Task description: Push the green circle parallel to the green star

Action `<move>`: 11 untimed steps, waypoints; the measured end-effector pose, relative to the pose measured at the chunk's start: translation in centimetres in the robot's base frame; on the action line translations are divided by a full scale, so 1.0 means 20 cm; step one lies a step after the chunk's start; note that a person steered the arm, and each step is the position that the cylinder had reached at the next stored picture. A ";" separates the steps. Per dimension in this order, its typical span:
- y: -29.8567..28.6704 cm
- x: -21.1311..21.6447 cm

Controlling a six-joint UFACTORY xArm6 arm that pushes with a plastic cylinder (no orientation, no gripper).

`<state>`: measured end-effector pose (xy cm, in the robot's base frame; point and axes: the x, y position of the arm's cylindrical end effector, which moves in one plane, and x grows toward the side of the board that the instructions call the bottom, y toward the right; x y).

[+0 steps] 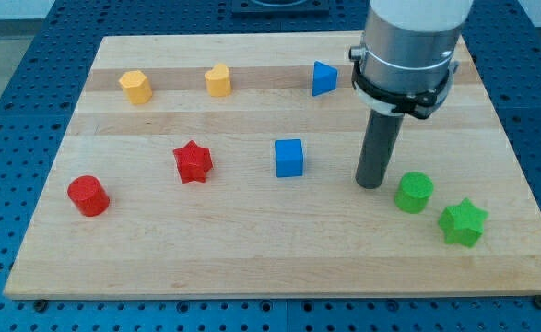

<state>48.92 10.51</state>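
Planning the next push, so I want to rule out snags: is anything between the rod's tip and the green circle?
Nothing visible. My tip sits just to the view's left of the green circle, with only bare board between them. The green star lies beyond the circle, toward the view's lower right.

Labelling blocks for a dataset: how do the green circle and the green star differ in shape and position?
The green circle is a round cylinder with a smooth outline; the green star has pointed arms. The green circle sits nearer the view's left and top, while the green star lies closer to the board's bottom right edge. My tip stands just left of the green circle, farther from the green star. Both share the same green colour and rest flat on the wooden board.
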 end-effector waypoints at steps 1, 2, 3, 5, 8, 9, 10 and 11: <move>0.02 -0.10; 0.08 -0.22; 0.15 -0.17; 0.04 0.20; 0.14 -0.12; 0.28 -0.06; 0.22 0.06; 0.14 0.15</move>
